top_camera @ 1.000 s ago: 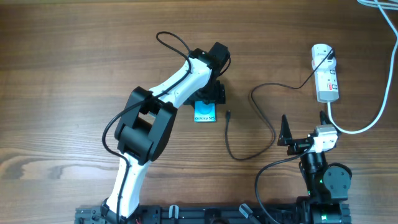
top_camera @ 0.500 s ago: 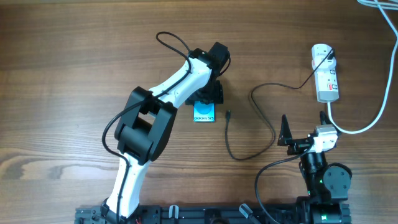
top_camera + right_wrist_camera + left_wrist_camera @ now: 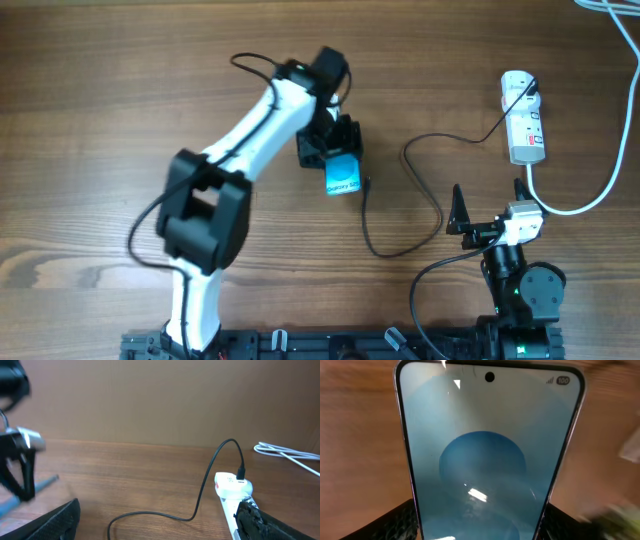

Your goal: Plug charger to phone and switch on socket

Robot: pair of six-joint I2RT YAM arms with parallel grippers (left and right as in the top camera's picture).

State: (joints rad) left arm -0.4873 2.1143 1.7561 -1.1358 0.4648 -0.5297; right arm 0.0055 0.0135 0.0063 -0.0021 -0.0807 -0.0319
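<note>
1. Left gripper [image 3: 335,155]: reaches over the middle of the wooden table [image 3: 100,100]. Its fingers [image 3: 395,522] press on the two long edges of the phone [image 3: 342,177], so the phone is clamped between them.
2. Phone: sticks out of the left gripper toward the near side of the table, screen up and slightly slanted. The "Galaxy" lettering sits at its free end. In the left wrist view the screen fills the frame, pale blue with a darker blue disc and a camera hole at the top. It is lifted off the table.
3. Charger [image 3: 364,215]: a thin black cable lying in loose curves on the table between the two arms. Its connector tip [image 3: 367,184] lies just beside the phone's lower right corner, not inserted.
4. Charger plug [image 3: 241,472]: seated in the far end of the socket [image 3: 523,120].
5. Socket: a white power strip with red markings at the table's right side, well apart from the phone. Its thick white cord [image 3: 600,195] curves off to the right.
6. Right gripper [image 3: 157,510]: hangs over the right side of the table, close to the socket. Its fingers are spread wide and hold nothing.
</note>
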